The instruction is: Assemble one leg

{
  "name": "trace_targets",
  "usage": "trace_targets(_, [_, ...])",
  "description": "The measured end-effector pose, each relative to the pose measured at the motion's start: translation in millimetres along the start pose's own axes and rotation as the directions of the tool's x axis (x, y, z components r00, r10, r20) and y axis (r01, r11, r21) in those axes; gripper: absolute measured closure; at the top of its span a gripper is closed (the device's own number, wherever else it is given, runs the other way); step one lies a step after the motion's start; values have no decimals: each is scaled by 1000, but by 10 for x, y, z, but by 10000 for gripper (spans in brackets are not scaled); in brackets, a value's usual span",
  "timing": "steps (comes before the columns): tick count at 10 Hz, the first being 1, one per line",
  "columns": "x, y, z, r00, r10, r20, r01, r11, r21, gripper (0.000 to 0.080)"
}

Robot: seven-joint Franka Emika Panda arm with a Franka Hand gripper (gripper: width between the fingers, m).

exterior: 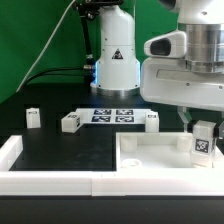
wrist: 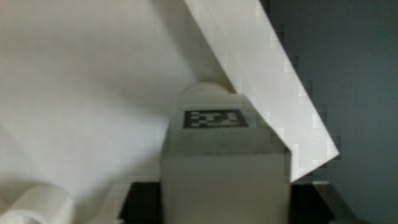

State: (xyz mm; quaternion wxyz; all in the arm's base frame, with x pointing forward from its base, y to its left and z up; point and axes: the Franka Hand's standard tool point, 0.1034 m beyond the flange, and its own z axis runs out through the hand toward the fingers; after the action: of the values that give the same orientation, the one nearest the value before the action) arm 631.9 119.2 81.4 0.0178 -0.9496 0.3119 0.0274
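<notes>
Fingers (exterior: 203, 128) clamp the small white plastic tagged leg (exterior: 203, 143) upright, long axis pointing to six o'clock, over the large white rimmed tabletop (exterior: 150, 160).

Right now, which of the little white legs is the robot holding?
The leg at the exterior view's right, pinched in the gripper over the tabletop. The other three legs rest loose on the black table, untouched.

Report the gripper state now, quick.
Gripper: closed on the small white plastic rectangular leg with a square marker tag, over the large white tabletop.
</notes>
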Motion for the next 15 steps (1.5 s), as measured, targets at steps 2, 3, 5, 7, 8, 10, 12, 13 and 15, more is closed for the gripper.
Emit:
trace_targets(2, [8, 11, 6, 954, 300, 3, -300, 954, 6, 506])
trace_targets(3, [9, 14, 7, 918, 396, 7, -396, 918, 6, 506])
trace_targets(5, [24, 23, 10, 831, 556, 18, -556, 831, 8, 506])
trace_targets(7, [29, 24, 10, 777, 628, 27, -629, 778, 8, 506])
trace_targets(8, [27, 23, 11, 732, 681, 32, -681, 732, 7, 506])
trace_targets(10, [25, 22, 11, 726, 687, 32, -687, 726, 6, 506])
trace_targets(12, [17, 18, 17, 759, 650, 32, -650, 760, 7, 347])
trace_targets(13, [-7, -1, 23, 808, 589, 31, -589, 808, 8, 223])
trace_targets(15, [-31, -25, 23, 938, 347, 23, -347, 938, 13, 165])
